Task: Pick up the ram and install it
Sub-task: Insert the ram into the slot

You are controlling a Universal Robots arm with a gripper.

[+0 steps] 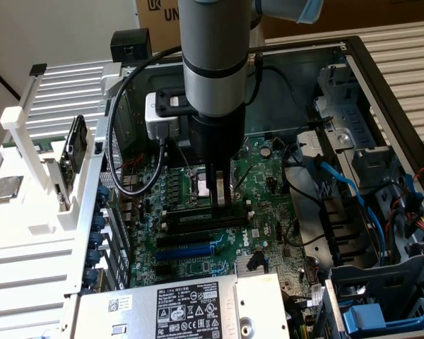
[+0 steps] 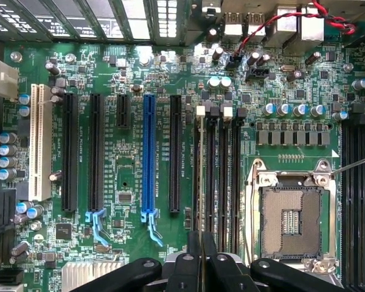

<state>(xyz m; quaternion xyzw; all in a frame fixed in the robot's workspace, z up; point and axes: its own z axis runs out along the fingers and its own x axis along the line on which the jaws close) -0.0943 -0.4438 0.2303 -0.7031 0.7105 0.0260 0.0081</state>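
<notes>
Over the black slots [image 2: 211, 170] your tool [image 2: 201, 243] hangs clenched on the ram.

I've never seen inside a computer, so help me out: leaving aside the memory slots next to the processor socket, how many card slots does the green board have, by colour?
White card slot: 1
Blue card slot: 1
Black card slots: 4, one of them short
Total: 6
</notes>
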